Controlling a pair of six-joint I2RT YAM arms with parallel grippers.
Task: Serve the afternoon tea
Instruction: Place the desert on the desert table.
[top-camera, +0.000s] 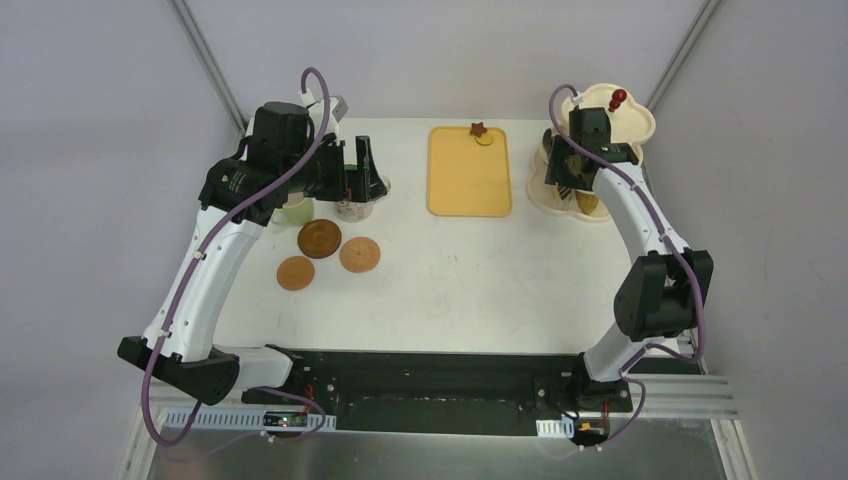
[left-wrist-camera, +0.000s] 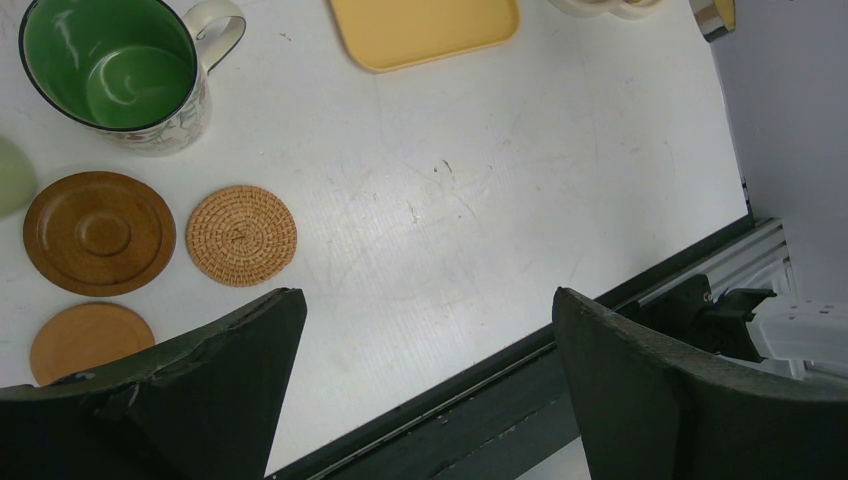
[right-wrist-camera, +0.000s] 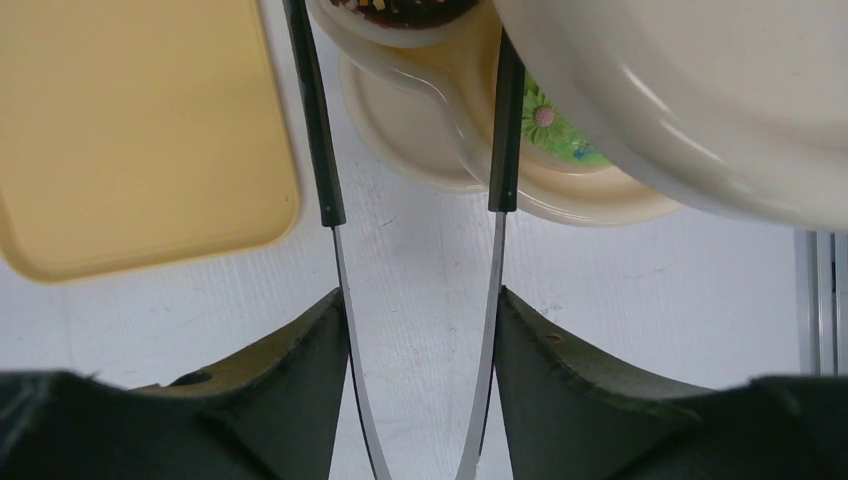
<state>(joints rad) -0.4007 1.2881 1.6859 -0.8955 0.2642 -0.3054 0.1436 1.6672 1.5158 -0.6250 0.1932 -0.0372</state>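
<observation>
Right wrist view: pastries (right-wrist-camera: 545, 118) sit on the stand's (right-wrist-camera: 700, 120) lower tiers. The right fingers (right-wrist-camera: 290, 400), half closed, pinch the tongs (right-wrist-camera: 322, 150), whose arms reach in among the tiers, likely to place one. Beyond the tray (right-wrist-camera: 130, 130) beside the stand, the left fingers (left-wrist-camera: 200, 400) gape empty above the coasters (left-wrist-camera: 98, 232) and mug (left-wrist-camera: 110, 70), seemingly ready to pair them.

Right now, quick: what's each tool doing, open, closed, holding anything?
Left tool: open, holding nothing.
Right tool: closed on the tongs.
</observation>
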